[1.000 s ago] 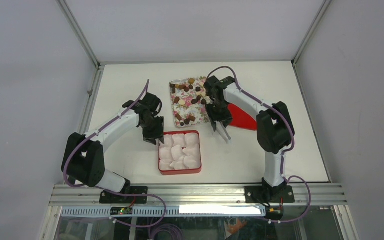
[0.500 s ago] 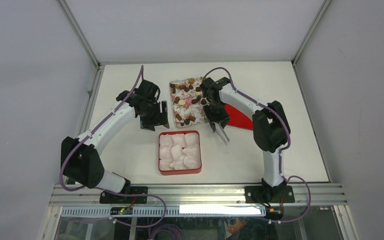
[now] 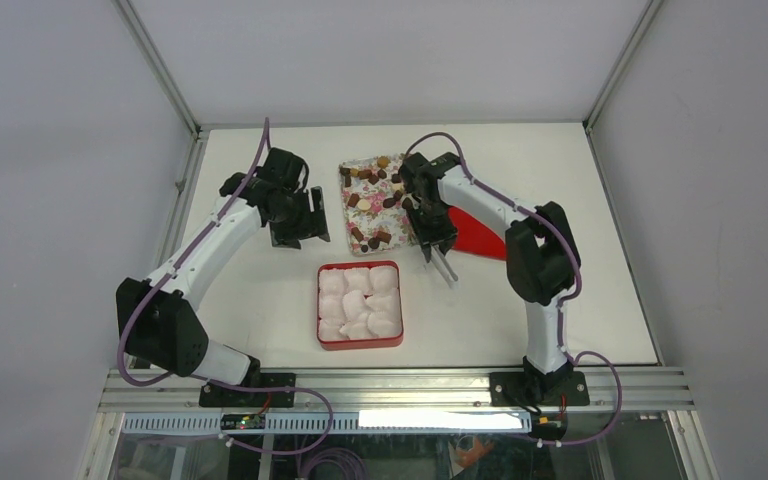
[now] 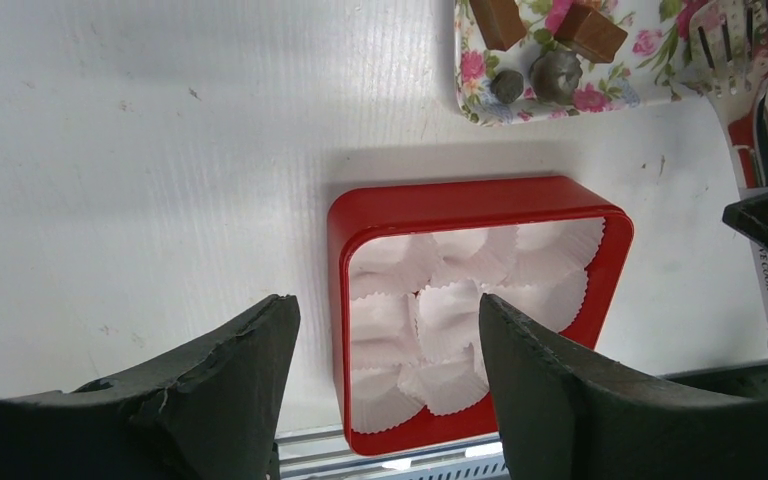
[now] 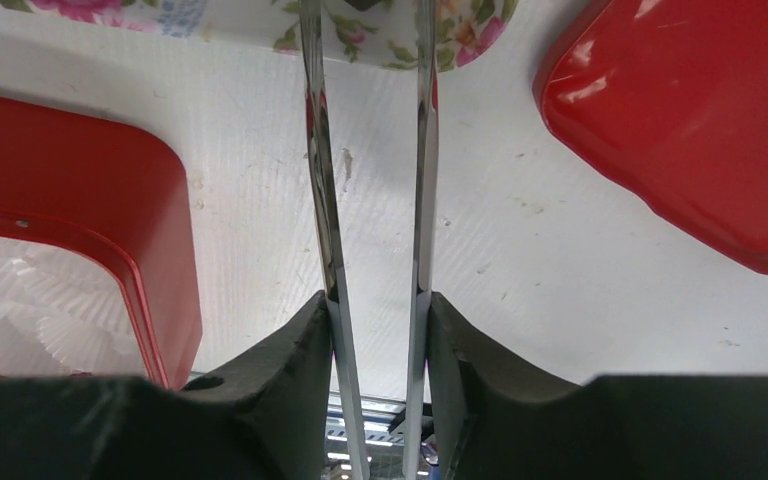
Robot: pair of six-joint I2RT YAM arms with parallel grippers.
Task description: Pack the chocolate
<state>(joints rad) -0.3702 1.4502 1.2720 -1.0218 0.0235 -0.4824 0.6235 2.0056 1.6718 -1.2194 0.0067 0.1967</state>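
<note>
The chocolate (image 3: 375,190) lies as several small brown and tan pieces on a floral tray (image 3: 352,215); a few pieces (image 4: 557,75) show in the left wrist view. My right gripper (image 3: 430,232) is shut on metal tongs (image 3: 446,268) at the tray's right front corner. In the right wrist view (image 5: 378,295) the two tong arms (image 5: 322,180) reach up to the tray's edge (image 5: 460,25). My left gripper (image 3: 300,218) is open and empty, left of the tray, and in its wrist view (image 4: 387,305) it looks down on the red box (image 4: 345,250).
The red box (image 3: 322,300) holds several white paper cups (image 3: 360,305), in front of the tray. A red lid (image 3: 480,235) lies right of the tray, beside the tongs, and shows in the right wrist view (image 5: 690,120). Metal rails run along the table's sides.
My left gripper has moved away from the red box's far left corner, back and up, to beside the tray. My right gripper with the tongs has hardly moved.
</note>
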